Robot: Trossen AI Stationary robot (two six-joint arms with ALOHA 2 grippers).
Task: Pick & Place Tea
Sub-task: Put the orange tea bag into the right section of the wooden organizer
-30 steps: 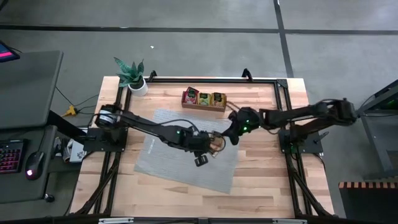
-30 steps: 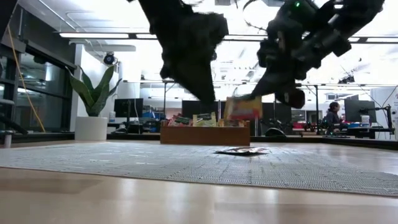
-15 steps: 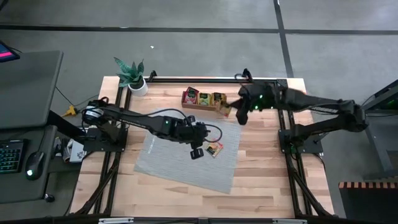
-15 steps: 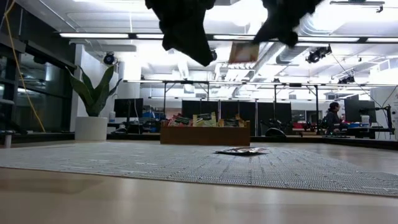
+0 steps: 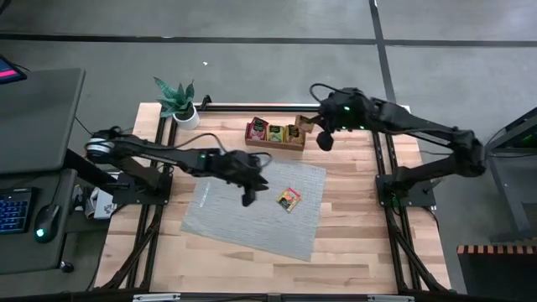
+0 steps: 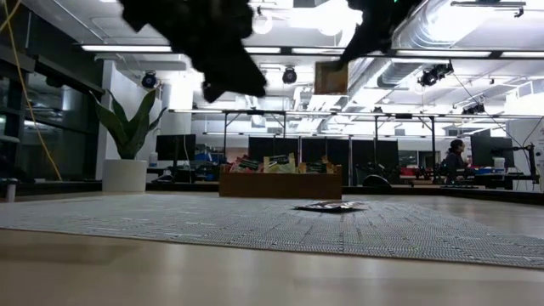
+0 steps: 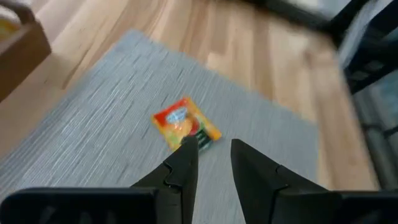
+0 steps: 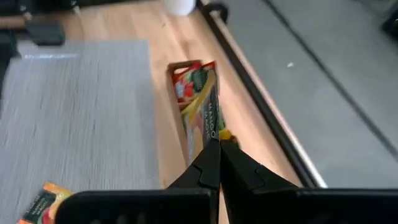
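My right gripper (image 5: 311,127) hangs high over the right end of the wooden tray (image 5: 275,144), shut on one tea sachet (image 6: 331,78). The tray holds several sachets (image 5: 274,131) standing upright in its compartments. Another sachet (image 5: 289,199), orange and red, lies flat on the grey woven mat (image 5: 243,226). My left gripper (image 5: 248,199) hovers over the mat just left of that sachet. Its fingers are open with nothing between them, and the sachet (image 7: 185,124) lies beyond the fingertips (image 7: 186,152). My right gripper pinches the sachet between its two shut fingers at the sachet's upper edge (image 6: 334,65). The fingers slant down from the table's right side. The sachet hangs below them, lifted clear, well above the tray. In the wrist view its near end (image 8: 214,127) shows edge-on at the fingertips.
A potted plant (image 5: 178,101) stands at the far left corner. A black frame rail (image 5: 285,106) runs along the far edge behind the tray. Bare wood (image 5: 352,218) lies right of and in front of the mat. A person (image 6: 456,157) sits far off in the room.
My right gripper has risen from the mat with its sachet and gone toward the far edge, turning at the wrist, until it hangs over the tray's right end. My left gripper has risen a little and shifted slightly toward the far edge. The other sachet stays on the mat.
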